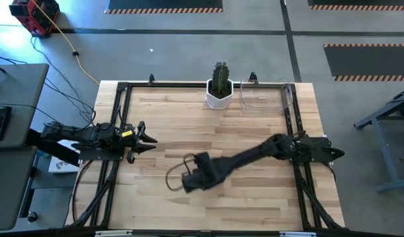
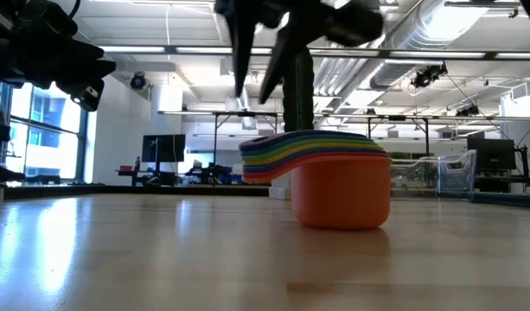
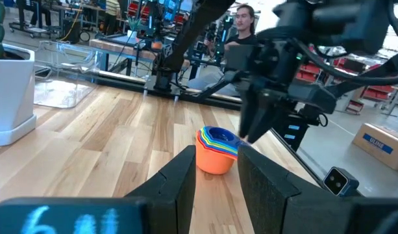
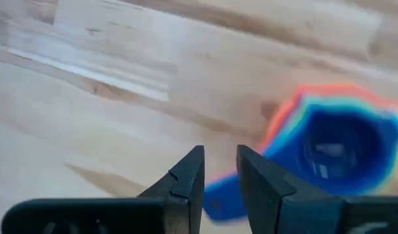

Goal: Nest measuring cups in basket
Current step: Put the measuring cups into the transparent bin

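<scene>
The measuring cups (image 2: 338, 186) stand nested in one stack on the table, the orange one outermost and resting on its base, the blue one (image 4: 338, 140) innermost. Their handles (image 2: 265, 155) fan toward my right gripper. That gripper (image 2: 252, 93) is open, points down and hovers just above the handles without touching them; its own view (image 4: 219, 166) shows the blue handle below the fingers. In the high view it (image 1: 186, 179) hides the stack. My left gripper (image 1: 149, 139) is open and empty at the table's left side, facing the stack (image 3: 217, 149). The clear basket (image 1: 267, 95) stands at the far edge.
A white pot with a cactus (image 1: 219, 89) stands at the far edge, just left of the basket. A cable loop (image 1: 177, 172) hangs by my right gripper. People show in the room beyond the table in the left wrist view (image 3: 244, 26).
</scene>
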You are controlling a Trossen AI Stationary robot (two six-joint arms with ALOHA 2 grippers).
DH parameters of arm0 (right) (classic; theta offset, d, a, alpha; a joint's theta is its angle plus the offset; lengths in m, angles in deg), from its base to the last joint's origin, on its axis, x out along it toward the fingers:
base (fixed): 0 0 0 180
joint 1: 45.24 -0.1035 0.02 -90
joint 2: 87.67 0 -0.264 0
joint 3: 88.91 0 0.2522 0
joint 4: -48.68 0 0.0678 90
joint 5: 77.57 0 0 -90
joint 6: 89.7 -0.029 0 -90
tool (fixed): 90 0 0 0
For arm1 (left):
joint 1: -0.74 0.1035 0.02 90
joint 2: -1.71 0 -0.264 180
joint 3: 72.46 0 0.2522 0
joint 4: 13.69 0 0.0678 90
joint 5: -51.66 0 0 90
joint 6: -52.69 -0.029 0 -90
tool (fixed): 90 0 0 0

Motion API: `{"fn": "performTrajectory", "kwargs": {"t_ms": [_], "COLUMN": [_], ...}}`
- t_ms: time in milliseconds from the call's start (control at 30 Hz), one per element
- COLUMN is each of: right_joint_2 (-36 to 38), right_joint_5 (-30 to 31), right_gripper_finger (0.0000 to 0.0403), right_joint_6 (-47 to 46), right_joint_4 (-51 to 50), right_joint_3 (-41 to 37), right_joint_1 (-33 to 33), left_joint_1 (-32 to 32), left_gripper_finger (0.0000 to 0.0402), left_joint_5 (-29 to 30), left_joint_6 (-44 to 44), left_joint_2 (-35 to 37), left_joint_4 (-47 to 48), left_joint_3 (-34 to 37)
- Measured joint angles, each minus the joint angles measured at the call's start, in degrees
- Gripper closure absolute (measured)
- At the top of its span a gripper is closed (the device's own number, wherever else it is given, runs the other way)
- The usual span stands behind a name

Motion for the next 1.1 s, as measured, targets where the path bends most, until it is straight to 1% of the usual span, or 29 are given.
{"fn": "performTrajectory", "kwargs": {"t_ms": [100, 200, 300, 467, 1100], "right_joint_2": [0.00, -0.13, -0.57, -2.88, -4.50], "right_joint_5": [-3.48, -8.32, -11.99, -16.68, -20.48], "right_gripper_finger": [0.0321, 0.0321, 0.0321, 0.0321, 0.0321], "right_joint_6": [8.09, 13.57, 15.93, 16.08, 16.02], "right_joint_4": [2.30, 2.71, 2.70, 2.45, -3.63], "right_joint_3": [0.00, 0.00, -0.02, -0.04, -0.09], "right_joint_1": [3.08, 5.47, 6.73, 6.98, 6.32], "left_joint_1": [-0.01, 0.00, 0.00, -0.02, -0.02], "left_gripper_finger": [0.0298, 0.0298, 0.0298, 0.0298, 0.0298], "left_joint_5": [0.02, 0.00, 0.02, 0.01, 0.02], "left_joint_6": [-0.01, 0.00, -0.01, -0.01, 0.00], "left_joint_2": [-0.01, 0.01, 0.00, 0.01, -0.01], "left_joint_4": [0.00, 0.00, 0.00, -0.02, -0.02], "left_joint_3": [0.00, 0.00, 0.00, 0.00, 0.00]}}
